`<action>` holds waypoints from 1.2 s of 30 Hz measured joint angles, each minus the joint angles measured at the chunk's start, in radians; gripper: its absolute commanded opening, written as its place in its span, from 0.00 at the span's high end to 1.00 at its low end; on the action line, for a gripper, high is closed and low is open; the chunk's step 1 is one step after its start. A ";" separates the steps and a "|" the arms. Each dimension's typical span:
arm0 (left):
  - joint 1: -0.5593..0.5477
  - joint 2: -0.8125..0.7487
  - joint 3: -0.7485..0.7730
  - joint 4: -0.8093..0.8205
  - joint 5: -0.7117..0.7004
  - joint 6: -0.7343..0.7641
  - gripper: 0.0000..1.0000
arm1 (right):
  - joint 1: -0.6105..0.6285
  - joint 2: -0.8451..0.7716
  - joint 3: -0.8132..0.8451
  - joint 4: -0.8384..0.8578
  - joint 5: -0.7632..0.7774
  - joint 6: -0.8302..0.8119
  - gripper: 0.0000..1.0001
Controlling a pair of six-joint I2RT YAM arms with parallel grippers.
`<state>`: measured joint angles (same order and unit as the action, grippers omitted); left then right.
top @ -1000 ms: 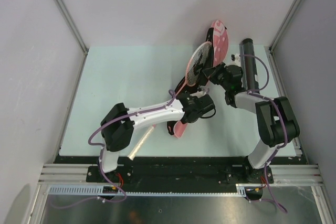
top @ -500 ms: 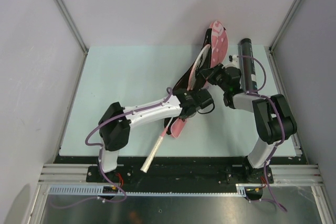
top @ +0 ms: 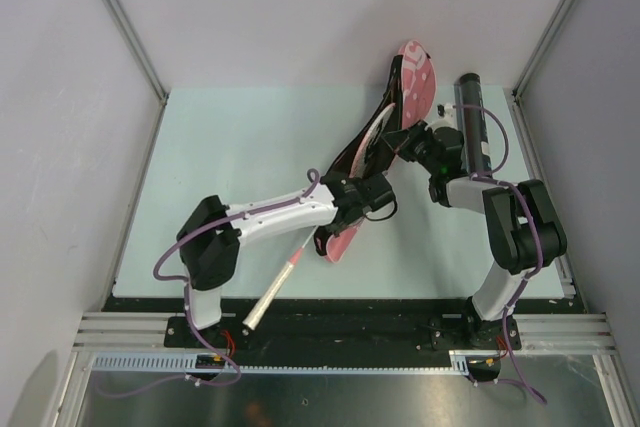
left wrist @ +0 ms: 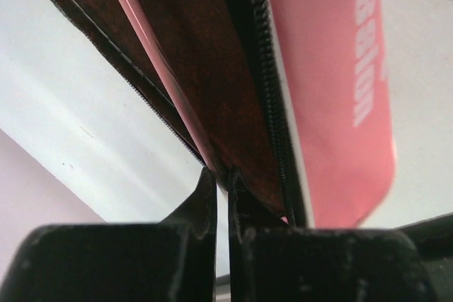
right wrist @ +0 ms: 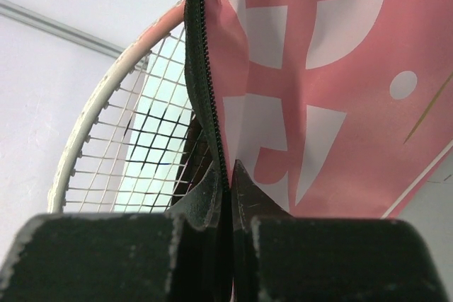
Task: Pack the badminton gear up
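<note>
1. At the near edge of the pale green tabletop (top: pixel 230 167) the racket (top: pixel 268 295) has its white handle pointing toward the arm bases, just right of the left arm's shoulder; its pink shaft runs up and away to the right
2. The left arm (top: pixel 270 215) reaches diagonally to the middle of the tabletop, and the shaft passes under its wrist
3. The left jaws are closed; the left wrist view shows them pinched on the thin pink frame of the racket (left wrist: pixel 152 68), which runs into the dark lining of the bag (left wrist: pixel 333 90) beside the black zip
4. The pink bag (top: pixel 417 82) lies diagonally, its narrow end near the left wrist and its wide end, with white lettering, toward the far right corner
5. The racket head sits in the open mouth of the bag; in the right wrist view its strings (right wrist: pixel 145 139) show left of the zip edge
6. The right jaws are closed on the zip edge of the bag (right wrist: pixel 318 104), holding that side up
7. The right arm (top: pixel 520 232) folds back from its base on the right
8. The black tube (top: pixel 471 127) lies just beyond the right wrist, near the tabletop's far right edge, pointing away
</note>
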<state>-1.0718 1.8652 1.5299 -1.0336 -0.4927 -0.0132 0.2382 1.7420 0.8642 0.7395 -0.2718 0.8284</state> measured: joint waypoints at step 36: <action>0.318 0.015 0.104 -0.100 0.796 -0.009 1.00 | -0.019 0.017 -0.055 0.154 -0.214 -0.194 1.00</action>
<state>-0.7540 1.8805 1.6337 -1.1339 0.3031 -0.0219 0.2192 1.7588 0.8093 0.8936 -0.4858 0.6346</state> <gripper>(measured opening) 0.021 0.035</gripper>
